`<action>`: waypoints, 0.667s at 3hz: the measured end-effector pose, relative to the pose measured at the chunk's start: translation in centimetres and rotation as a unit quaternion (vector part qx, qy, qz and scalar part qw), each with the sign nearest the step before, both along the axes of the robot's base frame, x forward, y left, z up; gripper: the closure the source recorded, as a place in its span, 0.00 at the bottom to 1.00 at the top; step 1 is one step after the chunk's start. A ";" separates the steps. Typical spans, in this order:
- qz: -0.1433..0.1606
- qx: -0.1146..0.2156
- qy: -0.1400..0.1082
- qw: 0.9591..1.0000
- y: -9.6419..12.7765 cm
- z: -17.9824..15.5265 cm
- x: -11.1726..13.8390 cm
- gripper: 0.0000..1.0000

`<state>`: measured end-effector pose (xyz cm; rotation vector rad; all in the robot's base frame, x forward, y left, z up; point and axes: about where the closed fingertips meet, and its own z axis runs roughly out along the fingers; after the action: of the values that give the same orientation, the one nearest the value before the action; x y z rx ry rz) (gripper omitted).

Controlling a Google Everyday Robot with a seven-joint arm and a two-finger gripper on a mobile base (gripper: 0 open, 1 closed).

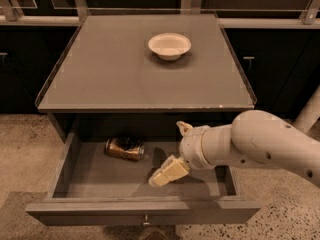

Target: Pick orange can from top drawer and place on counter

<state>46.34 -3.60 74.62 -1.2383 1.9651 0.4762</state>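
The orange can point(124, 148) lies on its side in the back left part of the open top drawer point(100, 181). The drawer's front panel with its small knob point(146, 218) faces me. My gripper point(166, 154) hangs over the middle of the drawer, a short way right of the can and not touching it. Its cream fingers point(169, 172) are spread apart and hold nothing. The grey counter point(115, 74) lies above the drawer.
A white bowl point(169, 45) stands on the counter near its back centre. My white arm point(260, 144) reaches in from the right over the drawer's right side. Dark cabinets point(20, 59) flank the unit. Speckled floor point(20, 149) lies on both sides.
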 end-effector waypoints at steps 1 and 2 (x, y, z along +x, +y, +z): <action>0.005 0.000 -0.002 1.000 0.6 0.0 0.2 0.00; 0.000 -0.011 0.021 1.000 0.4 -1.9 0.9 0.00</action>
<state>47.25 -3.21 72.72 -1.2507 2.0111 0.4846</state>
